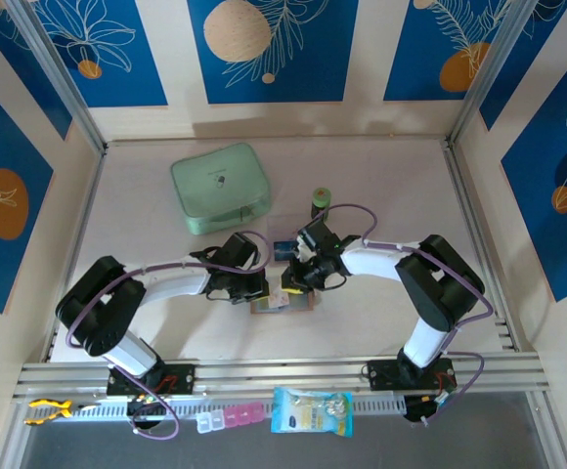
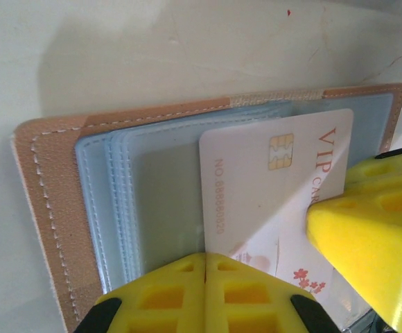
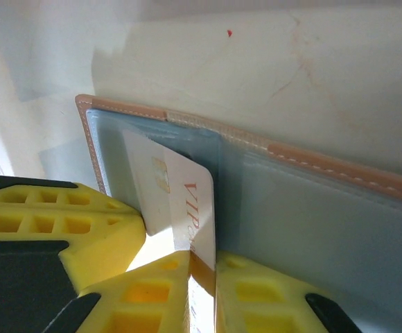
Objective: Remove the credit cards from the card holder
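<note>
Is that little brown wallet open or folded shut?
Open. The card holder lies spread flat, clear plastic pockets facing up, with a white VIP card exposed over them.

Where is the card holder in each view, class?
Top external: card holder, just below picture centre.
Left wrist: card holder open across the middle, tan edge left.
Right wrist: card holder across centre, tan edge uppermost.
Shared landmark, wrist views: the VIP card with its gold chip.

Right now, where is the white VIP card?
In the wrist views, the VIP card sits in the open card holder, pinched by the shut left pincer, with the right pincer closing on it.
</note>
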Motion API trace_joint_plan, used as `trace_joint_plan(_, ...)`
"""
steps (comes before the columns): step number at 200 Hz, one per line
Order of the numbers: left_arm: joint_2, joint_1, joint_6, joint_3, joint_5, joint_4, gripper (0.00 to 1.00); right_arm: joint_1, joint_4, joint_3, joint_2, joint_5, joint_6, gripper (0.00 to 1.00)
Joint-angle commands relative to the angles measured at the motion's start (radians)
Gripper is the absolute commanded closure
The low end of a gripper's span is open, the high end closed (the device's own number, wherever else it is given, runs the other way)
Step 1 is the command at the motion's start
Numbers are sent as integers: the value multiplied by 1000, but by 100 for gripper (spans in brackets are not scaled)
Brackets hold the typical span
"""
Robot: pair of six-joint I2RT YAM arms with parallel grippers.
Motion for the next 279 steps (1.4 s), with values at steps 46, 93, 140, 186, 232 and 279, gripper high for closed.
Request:
trace_joint_plan(46, 23, -7, 15, 1, -17, -45, 96, -34, -121, -11, -69, 34, -59, 90)
trace_joint_plan(93, 14, -7, 14, 6, -16, -48, 96, -37, -151, 5, -96, 35, -76, 95)
trace_joint_plan(140, 3, -7, 13, 12, -12, -43, 96, -37, -187, 27, -132, 55, -93, 97)
trace_joint_plan(186, -13, -6, 13, 19, -14, -42, 95, -38, -268, 88, -166, 88, -158, 98)
trace_joint_plan(232, -57, -2, 12, 9, -37, -51, 94, -41, -391, 190, -141, 93, -386, 100)
trace_joint_plan(279, -133, 14, 2, -34, -61, -37, 93, -46, -527, 307, -94, 154, -730, 100)
